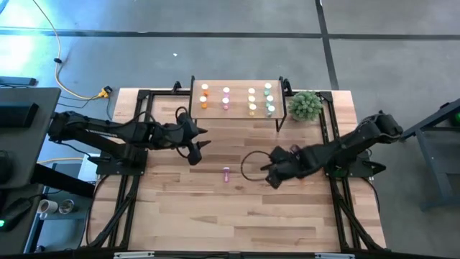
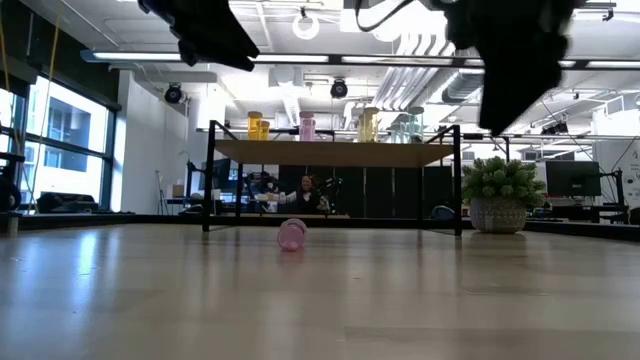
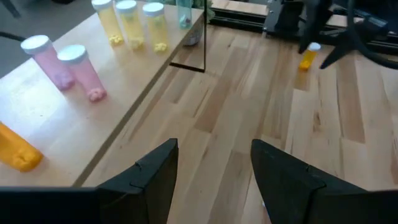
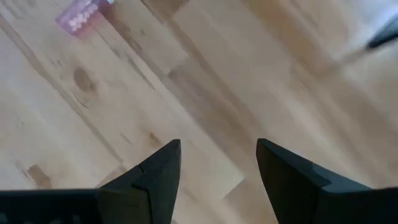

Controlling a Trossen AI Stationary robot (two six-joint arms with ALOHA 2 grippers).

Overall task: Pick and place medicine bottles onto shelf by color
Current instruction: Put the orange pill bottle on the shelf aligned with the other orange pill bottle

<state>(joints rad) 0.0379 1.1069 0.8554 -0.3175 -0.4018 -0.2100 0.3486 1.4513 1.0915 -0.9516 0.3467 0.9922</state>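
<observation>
The shelf [image 1: 237, 101] stands at the table's far edge. On it stand orange [image 1: 204, 98], pink [image 1: 226, 98], yellow [image 1: 251, 101] and green [image 1: 269, 101] bottles, sorted in columns; they also show in the left wrist view [image 3: 74, 65]. One pink bottle [image 1: 226, 173] lies on its side on the table, and it shows in the low view [image 2: 291, 234] and the right wrist view [image 4: 84, 15]. An orange bottle [image 3: 309, 56] stands on the table by the right arm. My left gripper [image 1: 203, 138] is open and empty near the shelf's front left. My right gripper [image 1: 267, 171] is open and empty, right of the lying pink bottle.
A small green plant [image 1: 305, 106] in a pot stands right of the shelf. A black cable loop [image 1: 248, 165] hangs by my right gripper. Black frame rails [image 1: 129, 180] run along the table's left and right sides. A person shows in the room behind the shelf [image 2: 303, 190].
</observation>
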